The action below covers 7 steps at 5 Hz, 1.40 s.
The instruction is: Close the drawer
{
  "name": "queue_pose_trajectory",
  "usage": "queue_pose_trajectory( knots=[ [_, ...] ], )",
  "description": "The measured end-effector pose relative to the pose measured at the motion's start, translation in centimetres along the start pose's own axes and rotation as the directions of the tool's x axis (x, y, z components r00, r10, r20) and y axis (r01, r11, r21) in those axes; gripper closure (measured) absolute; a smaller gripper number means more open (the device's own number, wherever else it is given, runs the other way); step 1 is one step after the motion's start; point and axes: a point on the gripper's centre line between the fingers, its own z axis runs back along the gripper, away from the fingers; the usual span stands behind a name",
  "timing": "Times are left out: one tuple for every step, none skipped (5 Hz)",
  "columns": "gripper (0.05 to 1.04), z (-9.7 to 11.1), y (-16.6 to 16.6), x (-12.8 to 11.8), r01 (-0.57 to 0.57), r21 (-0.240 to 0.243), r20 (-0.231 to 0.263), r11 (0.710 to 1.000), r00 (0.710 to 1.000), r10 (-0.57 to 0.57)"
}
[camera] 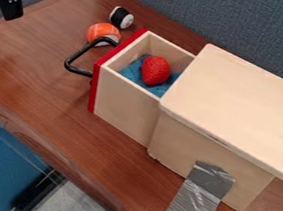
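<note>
Gripper [9, 7], spread or together I cannot tell, hangs upper left, well apart from the pulled-out drawer [124, 104].

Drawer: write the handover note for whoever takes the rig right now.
Claw: at the upper left, away from the drawer.
Drawer: pulled out of the wooden box; red strawberry and blue cloth inside. Black handle on its red front.
Done: closing not achieved; drawer stands open.
Left: push the drawer fully in.
</note>
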Motion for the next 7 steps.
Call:
queue_pose_trajectory(
  knots=[
    [0.082, -1.3, -0.3, -0.4, 0.006, -0.035, -0.016, 0.999, 1.0, -0.006],
    [0.082, -2.2, -1.0, -0.8, 0.229, -0.094, -0.025, 0.969, 0.972, -0.232],
    [0.082, -2.3, -1.3, -0.3, 0.462, -0.101, 0.0, 0.881, 0.886, -0.464],
    [0.082, -3.3, -2.0, -0.3, 0.581, -0.145, 0.014, 0.801, 0.81, -0.586],
    [0.082, -4.5, -3.3, -0.1, 0.662, -0.155, 0.025, 0.733, 0.745, -0.667],
    [0.082, -5.6, -4.4, 0.3, 0.697, -0.15, 0.031, 0.701, 0.712, -0.701],
    [0.082, -6.6, -5.8, 0.9, 0.738, -0.146, 0.051, 0.659, 0.671, -0.74]
  ],
)
